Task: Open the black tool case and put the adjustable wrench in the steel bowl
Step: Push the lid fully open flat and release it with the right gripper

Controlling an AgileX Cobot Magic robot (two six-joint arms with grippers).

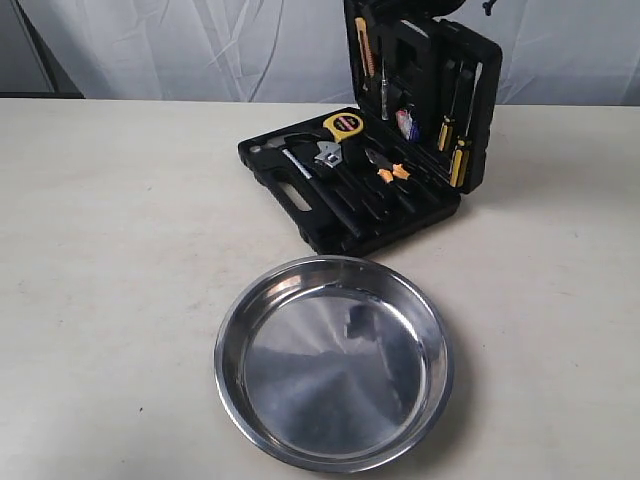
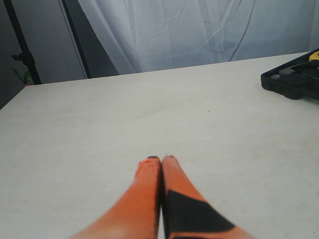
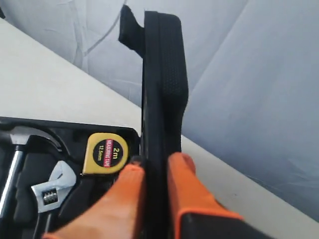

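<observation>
The black tool case (image 1: 335, 228) lies open behind the steel bowl (image 1: 335, 370), its lid (image 1: 430, 60) standing upright. The adjustable wrench (image 1: 328, 153), silver-headed with a black handle, rests in the case's tray beside the yellow tape measure (image 1: 343, 123). In the right wrist view my right gripper (image 3: 157, 164) is shut on the lid's edge (image 3: 162, 74), with the wrench (image 3: 50, 189) in the tray close by. My left gripper (image 2: 160, 158) is shut on nothing above bare table, far from the case corner (image 2: 294, 79). The bowl is empty.
The tray also holds a silver-headed hammer (image 1: 290, 150) and orange-handled pliers (image 1: 385, 165). Yellow-handled screwdrivers (image 1: 455, 130) sit in the lid. White cloth hangs behind the table (image 1: 110, 250).
</observation>
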